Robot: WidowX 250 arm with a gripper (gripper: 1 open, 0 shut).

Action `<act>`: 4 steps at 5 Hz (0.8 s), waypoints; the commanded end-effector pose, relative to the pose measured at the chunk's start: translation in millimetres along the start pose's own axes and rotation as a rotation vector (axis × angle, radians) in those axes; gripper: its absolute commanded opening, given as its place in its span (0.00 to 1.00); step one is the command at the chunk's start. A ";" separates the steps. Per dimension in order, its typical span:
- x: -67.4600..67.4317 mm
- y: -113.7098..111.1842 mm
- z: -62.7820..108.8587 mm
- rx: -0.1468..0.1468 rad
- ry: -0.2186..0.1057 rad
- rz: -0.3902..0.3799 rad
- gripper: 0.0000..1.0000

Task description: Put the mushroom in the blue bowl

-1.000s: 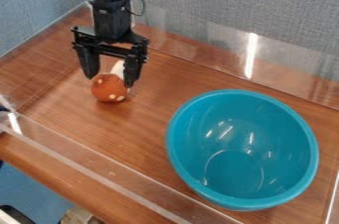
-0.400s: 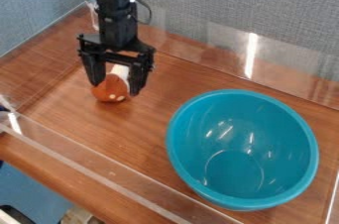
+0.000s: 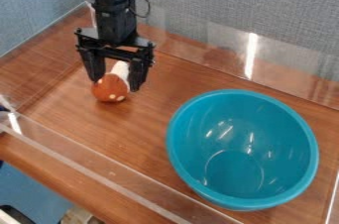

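No brand, label or writing can be read. The gripper (image 3: 117, 75) points down with its fingers spread wide, one on either side of the mushroom (image 3: 113, 87); whether they touch it cannot be told. The mushroom sits on the table, low between the fingertips, its reddish-brown cap toward the camera and its pale stem behind. The blue bowl (image 3: 243, 151) stands well apart from the gripper, nearer the camera, on the wooden table (image 3: 126, 147). Behind the gripper rises a speckled grey wall (image 3: 212, 5).

place: cannot tell | wood-look tabletop (image 3: 146, 144), grey speckled panels (image 3: 245, 10)
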State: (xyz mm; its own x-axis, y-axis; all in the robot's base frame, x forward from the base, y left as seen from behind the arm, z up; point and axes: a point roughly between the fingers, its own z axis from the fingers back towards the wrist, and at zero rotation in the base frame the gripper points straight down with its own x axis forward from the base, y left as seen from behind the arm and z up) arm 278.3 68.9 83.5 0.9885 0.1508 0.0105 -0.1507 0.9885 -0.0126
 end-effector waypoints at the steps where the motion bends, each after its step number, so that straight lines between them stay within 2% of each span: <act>1: 5.0 -2.1 16.3 0.010 -0.076 -0.006 1.00; 4: 11.1 0.7 4.2 0.029 -0.087 0.024 1.00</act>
State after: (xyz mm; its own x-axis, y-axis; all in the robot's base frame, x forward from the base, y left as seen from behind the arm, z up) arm 285.7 74.5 79.4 0.9800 0.1875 0.0669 -0.1886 0.9820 0.0107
